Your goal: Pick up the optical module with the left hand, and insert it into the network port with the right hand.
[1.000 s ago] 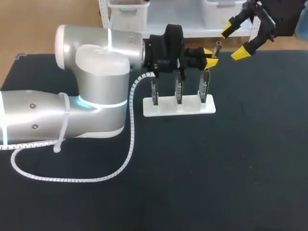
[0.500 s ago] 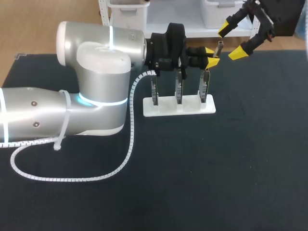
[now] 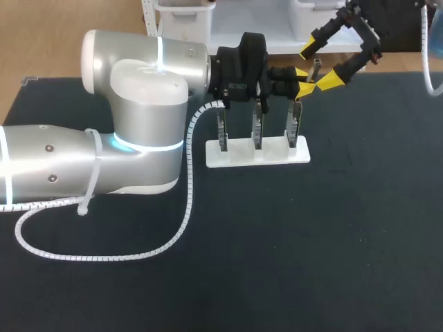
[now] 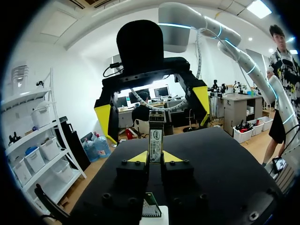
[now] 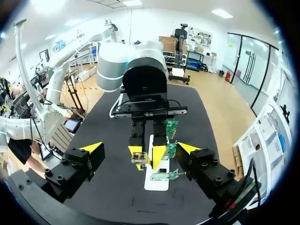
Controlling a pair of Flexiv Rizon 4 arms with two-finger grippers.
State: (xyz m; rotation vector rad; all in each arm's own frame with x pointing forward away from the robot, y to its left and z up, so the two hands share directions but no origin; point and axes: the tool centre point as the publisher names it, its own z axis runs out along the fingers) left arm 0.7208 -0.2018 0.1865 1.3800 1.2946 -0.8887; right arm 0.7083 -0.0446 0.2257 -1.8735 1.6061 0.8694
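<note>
My left gripper (image 3: 302, 81) is shut on the optical module (image 3: 315, 67), a slim metal stick that pokes out past its yellow tips above the white stand's right end. In the left wrist view the module (image 4: 155, 136) stands upright between the fingers of my left gripper (image 4: 155, 157). My right gripper (image 3: 322, 63) comes in from the far right and is open wide, one yellow tip on each side of the module without touching it. The right wrist view shows my right gripper (image 5: 140, 148) facing my left gripper (image 5: 147, 153) and the module's end (image 5: 139, 160).
A white stand (image 3: 271, 155) holds three upright circuit boards with ports (image 3: 257, 128) just below the left gripper. My bulky left arm (image 3: 131, 131) and its white spiral cable (image 3: 187, 207) cover the table's left half. The dark tabletop (image 3: 311, 242) is bare in front and at the right.
My right gripper has moved left and slightly down, closing in until its open fingers flank the module. The left arm and the module have held still.
</note>
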